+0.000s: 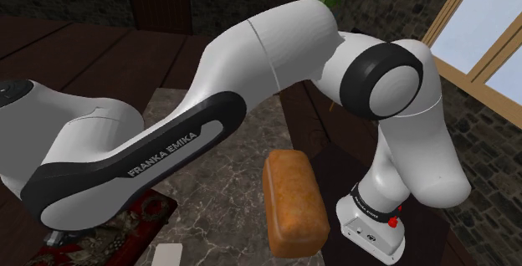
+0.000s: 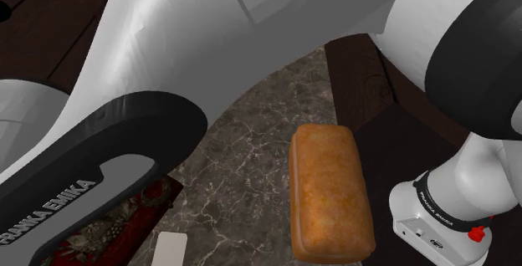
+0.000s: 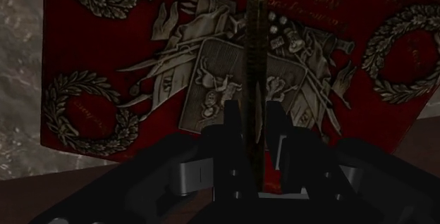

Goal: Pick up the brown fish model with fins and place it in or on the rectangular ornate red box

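Evidently the pick-up is done: the one brown fish [image 3: 255,75], a thin edge-on strip, is clasped between the nearly closed fingers of the claw [image 3: 252,117], above the single ornate red box [image 3: 70,46] near an edge of the bench [image 2: 251,147]. Lowering and release remain, I judge; one loaf [image 1: 293,202] lies at the bench's right edge.

The thin, mottled brown fish model [image 3: 258,82] is showing edge-on as a narrow dark strip. It is sitting clasped between the two black fingers [image 3: 230,127] and reaching out past their tips. It is hanging over the middle of the rectangular ornate red box [image 3: 92,60]; whether it is touching the box cannot be told. The box is lying flat on the grey marbled surface [image 3: 17,53] with its decorated top facing up. That top is carrying a grey coat-of-arms relief at its centre and grey wreaths toward its corners.
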